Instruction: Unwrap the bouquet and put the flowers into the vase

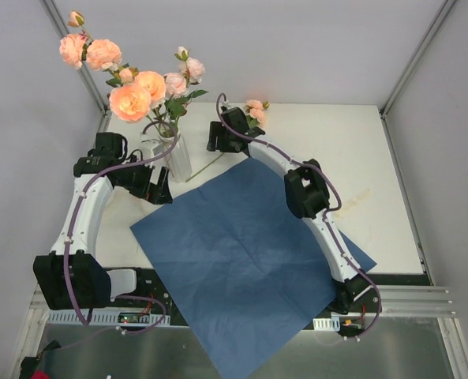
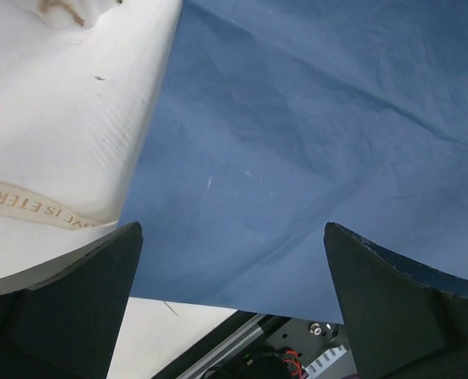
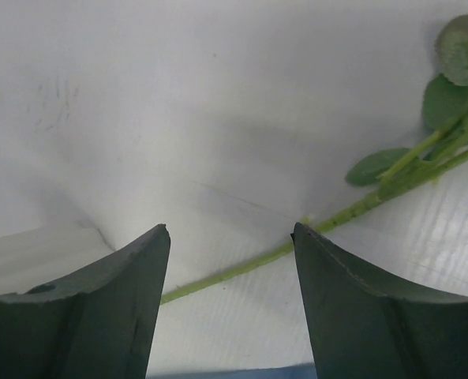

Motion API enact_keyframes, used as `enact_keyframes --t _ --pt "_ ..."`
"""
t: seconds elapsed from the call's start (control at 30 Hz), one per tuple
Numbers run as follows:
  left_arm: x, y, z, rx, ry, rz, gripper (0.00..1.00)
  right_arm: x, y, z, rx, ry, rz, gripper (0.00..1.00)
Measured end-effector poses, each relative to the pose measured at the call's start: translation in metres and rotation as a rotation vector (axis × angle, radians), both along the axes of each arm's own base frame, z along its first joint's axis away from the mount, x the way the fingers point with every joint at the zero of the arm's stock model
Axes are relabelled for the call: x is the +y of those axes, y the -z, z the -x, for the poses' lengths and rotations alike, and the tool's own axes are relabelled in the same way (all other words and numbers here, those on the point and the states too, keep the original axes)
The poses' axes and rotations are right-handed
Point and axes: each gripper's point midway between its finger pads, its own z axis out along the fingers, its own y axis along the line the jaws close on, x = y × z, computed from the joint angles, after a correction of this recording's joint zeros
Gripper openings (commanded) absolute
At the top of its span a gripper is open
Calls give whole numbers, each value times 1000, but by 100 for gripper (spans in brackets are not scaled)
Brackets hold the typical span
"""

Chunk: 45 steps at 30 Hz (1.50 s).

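The bouquet lies unwrapped, its blue paper (image 1: pixel 249 253) spread flat on the table. Several peach-pink flowers (image 1: pixel 139 95) stand in the slim vase (image 1: pixel 176 156) at the back left. One more rose (image 1: pixel 255 109) lies on the table behind the paper, its thin green stem (image 3: pixel 241 270) running across between my right gripper's fingers. The right gripper (image 3: pixel 230 229) is open, low over that stem and not closed on it; from above the right gripper (image 1: pixel 218 138) sits right of the vase. My left gripper (image 2: pixel 234 225) is open and empty over the paper's edge (image 2: pixel 297 197), just in front of the vase.
A cream band (image 2: pixel 36 209) with printed letters runs round the foot of the white vase beside the paper. The blue sheet overhangs the near table edge by the arm bases. Grey enclosure walls and metal posts ring the table (image 1: pixel 360 158).
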Motion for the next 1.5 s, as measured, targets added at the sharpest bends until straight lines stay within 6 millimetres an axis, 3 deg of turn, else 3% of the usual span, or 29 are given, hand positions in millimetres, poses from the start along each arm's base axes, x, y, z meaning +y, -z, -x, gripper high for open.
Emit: enact_keyframes --t 0.2,0.4,0.67,0.9,1.13,1.33,1.5 --pt "-13 13 2 48 57 -26 99 24 -3 -6 -12 -44 -114 63" --pt "-10 16 1 54 53 -47 99 24 9 -8 35 -37 -157 60" --pt "-8 16 1 47 45 -65 99 0 13 -7 87 10 -125 57" --pt "-6 9 4 8 38 -77 99 -49 16 21 167 68 9 60" --pt "-4 8 11 -10 37 -85 99 -89 15 19 193 105 80 66" --pt "-2 7 11 -19 31 -102 99 -94 2 10 159 102 91 65" --pt "-1 7 11 -19 31 -104 99 -92 -29 -1 91 90 65 63"
